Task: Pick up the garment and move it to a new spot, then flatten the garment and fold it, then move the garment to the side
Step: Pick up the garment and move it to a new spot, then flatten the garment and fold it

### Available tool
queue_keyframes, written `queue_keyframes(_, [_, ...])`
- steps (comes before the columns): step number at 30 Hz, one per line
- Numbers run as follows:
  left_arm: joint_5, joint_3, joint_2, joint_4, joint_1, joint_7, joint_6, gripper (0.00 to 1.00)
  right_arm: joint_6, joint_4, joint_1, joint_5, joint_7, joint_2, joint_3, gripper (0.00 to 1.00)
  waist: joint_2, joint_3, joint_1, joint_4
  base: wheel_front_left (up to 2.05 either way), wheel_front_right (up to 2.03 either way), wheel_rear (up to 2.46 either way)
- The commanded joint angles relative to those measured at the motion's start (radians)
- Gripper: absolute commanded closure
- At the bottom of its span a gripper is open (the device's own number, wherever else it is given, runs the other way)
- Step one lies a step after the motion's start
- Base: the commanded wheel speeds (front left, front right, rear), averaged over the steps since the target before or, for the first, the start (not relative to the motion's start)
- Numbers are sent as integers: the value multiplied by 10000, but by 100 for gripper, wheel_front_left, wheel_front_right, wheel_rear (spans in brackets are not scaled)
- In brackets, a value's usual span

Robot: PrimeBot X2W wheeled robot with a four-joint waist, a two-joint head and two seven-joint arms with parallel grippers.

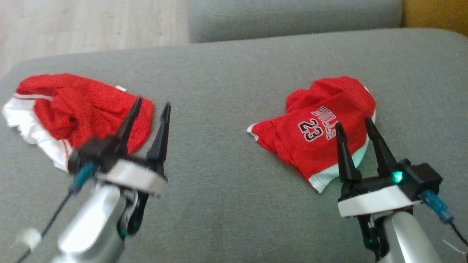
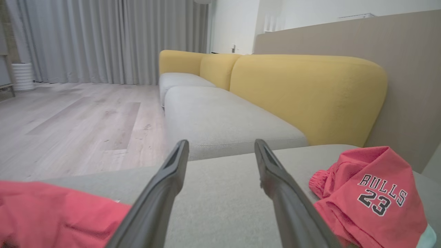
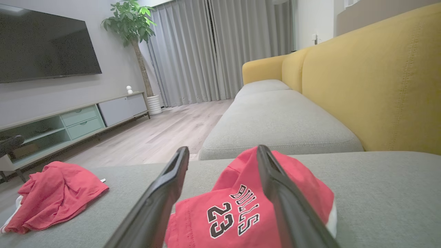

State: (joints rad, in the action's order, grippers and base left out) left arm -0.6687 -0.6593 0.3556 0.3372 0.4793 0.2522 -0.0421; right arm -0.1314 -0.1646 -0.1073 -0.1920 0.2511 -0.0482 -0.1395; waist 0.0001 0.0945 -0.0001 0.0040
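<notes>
Left gripper (image 1: 153, 103): at my seven o'clock, blurred in the head view, its two long dark fingers spread wide and empty. Only the left finger overlaps the right end of the crumpled red-and-white garment (image 1: 84, 106); I cannot tell whether it touches.

Right gripper (image 1: 352, 122): at my five o'clock, fingers just as wide apart with nothing in them, hovering over the near half of the rumpled red jersey-cloth garment printed "BULLS 23" (image 1: 310, 146).

Garments: the red-and-white one lies at my ten o'clock and the numbered one at my one o'clock, well apart on the broad grey fabric cushion (image 1: 226, 190). I cannot settle which one the job means. The numbered one sits squarely before a ready gripper.

Handling, my judgement: light, limp and slick sports cloth, not fragile. It should sag and bunch when lifted, and could slide out of a shallow pinch.

Where to grip: I would take the pale hem (image 1: 321, 184) at the garment's six o'clock, or the corner at its nine o'clock, biting deep through the edge.

In the way: bare cushion lies between the two heaps, so I see no obstacle.

Beyond: a second grey seat cushion (image 1: 292, 14) at twelve o'clock, a mustard-yellow sofa back (image 2: 306, 93) at two, and pale wood flooring (image 1: 91, 22) at eleven.
</notes>
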Motion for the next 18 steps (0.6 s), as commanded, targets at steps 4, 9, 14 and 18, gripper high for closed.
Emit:
queue_keyframes(4, [644, 1246, 167, -908, -1173, 93, -213, 0, 7, 164, 167, 27, 107, -20, -240, 0, -1, -506, 1, 476, 0, 0, 0])
queue_keyframes(9, [1299, 2317, -453, -1482, -2699, 94, -236, 0, 7, 82, 503, -80, 107, -20, -357, 0, -1, -654, 1, 484, 0, 0, 0])
queue_keyframes(14, [1870, 3174, -1129, -1776, -3435, 94, 122, 0, 7, 69, 615, -110, 107, -20, -439, 0, -1, -682, 1, 430, 0, 0, 0])
queue_keyframes(18, [2252, 3624, -1501, -1783, -3513, 94, 545, 0, 7, 100, 522, 49, 107, -20, -457, 0, -1, -608, 1, 472, 0, 0, 0])
